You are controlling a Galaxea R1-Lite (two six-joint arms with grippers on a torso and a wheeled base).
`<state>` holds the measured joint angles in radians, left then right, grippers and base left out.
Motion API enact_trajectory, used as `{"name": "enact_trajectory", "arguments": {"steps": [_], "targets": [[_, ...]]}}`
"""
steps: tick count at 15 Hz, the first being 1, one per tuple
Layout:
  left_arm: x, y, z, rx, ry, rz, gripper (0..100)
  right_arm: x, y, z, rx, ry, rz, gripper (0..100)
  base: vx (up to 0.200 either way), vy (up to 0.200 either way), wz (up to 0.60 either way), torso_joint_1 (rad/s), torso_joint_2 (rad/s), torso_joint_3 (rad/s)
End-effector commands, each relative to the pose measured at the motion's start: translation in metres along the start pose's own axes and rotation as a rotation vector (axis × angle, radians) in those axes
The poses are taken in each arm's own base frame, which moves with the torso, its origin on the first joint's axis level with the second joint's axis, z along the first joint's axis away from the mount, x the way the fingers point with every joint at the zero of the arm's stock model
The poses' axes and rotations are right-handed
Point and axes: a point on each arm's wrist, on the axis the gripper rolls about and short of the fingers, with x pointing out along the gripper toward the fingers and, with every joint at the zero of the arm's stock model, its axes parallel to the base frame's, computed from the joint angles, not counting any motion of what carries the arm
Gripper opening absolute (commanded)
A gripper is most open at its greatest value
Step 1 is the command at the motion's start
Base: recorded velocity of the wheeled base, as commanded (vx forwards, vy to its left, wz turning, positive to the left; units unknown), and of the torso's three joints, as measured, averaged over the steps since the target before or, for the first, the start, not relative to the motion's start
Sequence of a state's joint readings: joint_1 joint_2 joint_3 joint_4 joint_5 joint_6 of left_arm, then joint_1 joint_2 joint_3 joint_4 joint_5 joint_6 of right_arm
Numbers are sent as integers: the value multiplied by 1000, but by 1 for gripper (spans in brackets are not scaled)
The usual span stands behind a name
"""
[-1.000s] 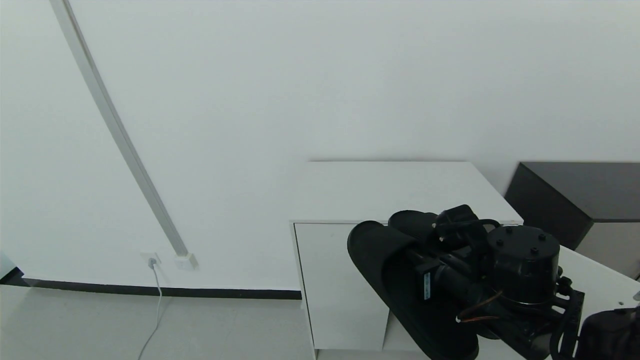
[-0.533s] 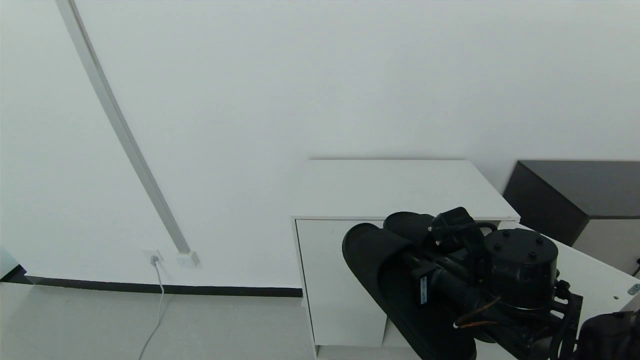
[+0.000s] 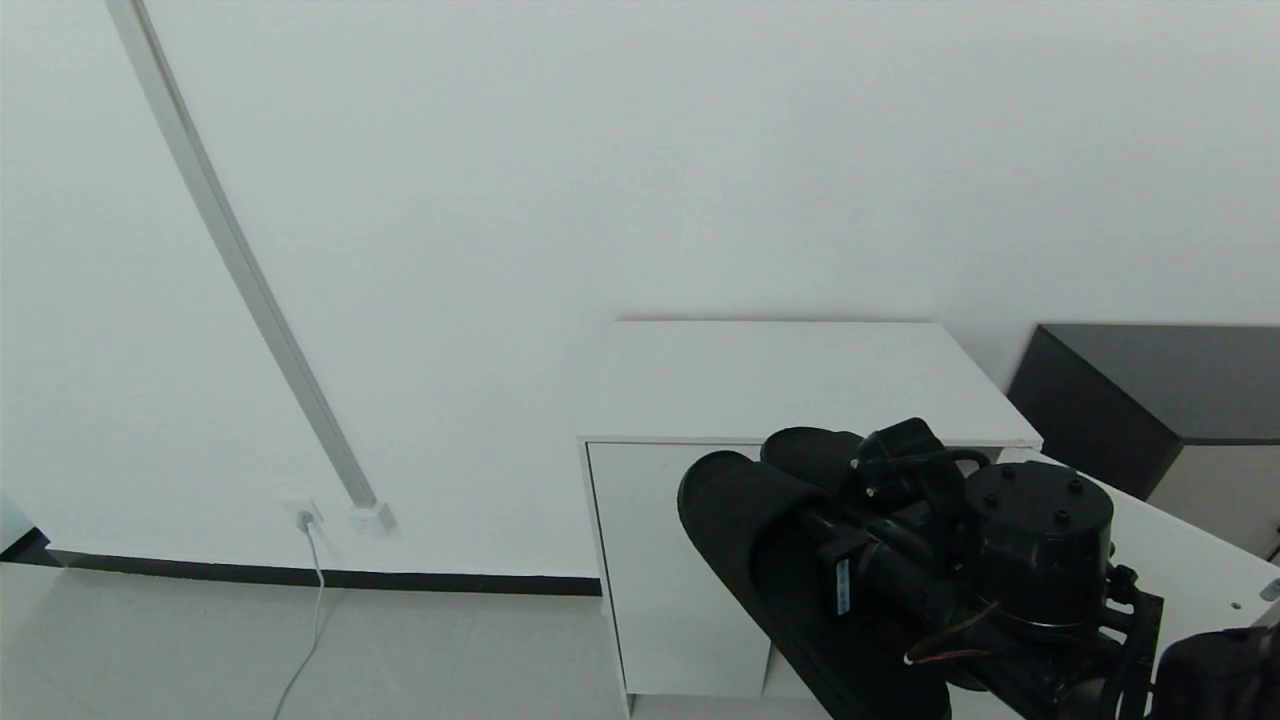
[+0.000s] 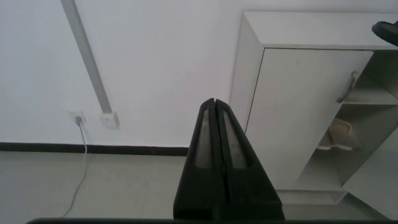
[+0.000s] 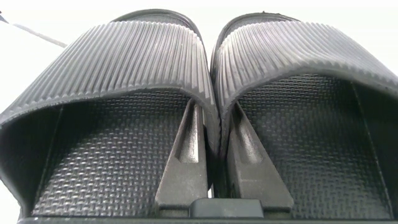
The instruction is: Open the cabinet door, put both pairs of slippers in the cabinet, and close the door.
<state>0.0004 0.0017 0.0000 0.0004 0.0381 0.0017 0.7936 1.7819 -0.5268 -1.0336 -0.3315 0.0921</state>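
Right gripper (image 5: 214, 107): was clamped on the adjoining inner edges of the black slippers (image 5: 143, 74), held side by side in front of the white cabinet (image 3: 780, 380). Left gripper (image 4: 214, 106): fingers were pressed together, empty. Cabinet's right compartment stood open. A pale item (image 4: 341, 134) lay on its shelf, possibly the other slippers.

1. Right arm (image 3: 1040, 540): matte black, with a drum-shaped wrist housing whose flat round cap carries small dark screws (image 3: 1003, 470).
2. A thin orange-brown cable (image 3: 948, 630) loops beside the housing; a small pale label (image 3: 842, 587) marks the forward link.
3. Right pincer (image 5: 214, 107): dark grey wedge-shaped fingers (image 5: 185, 155) with grooved faces.
4. Left pincer (image 4: 214, 102): black tapered body with grey inset pads (image 4: 202, 140).
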Motion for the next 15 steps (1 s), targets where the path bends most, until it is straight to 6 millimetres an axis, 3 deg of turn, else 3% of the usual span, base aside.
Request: {"name": "enact_trajectory", "arguments": {"steps": [1,10,15], "targets": [[0,0,0,0,-1,1,0,0,0,-1,-1,2,-1,0,0,-200,0,12,2,-2],[0,0,0,1,-1,1,0,-1,1,-2,-4,8,3,0,0,-200,0,2,2,4],[0,0,0,0,-1,1,0,-3,4,-6,-11,20,16,0,0,0,0,0,0,0]]}}
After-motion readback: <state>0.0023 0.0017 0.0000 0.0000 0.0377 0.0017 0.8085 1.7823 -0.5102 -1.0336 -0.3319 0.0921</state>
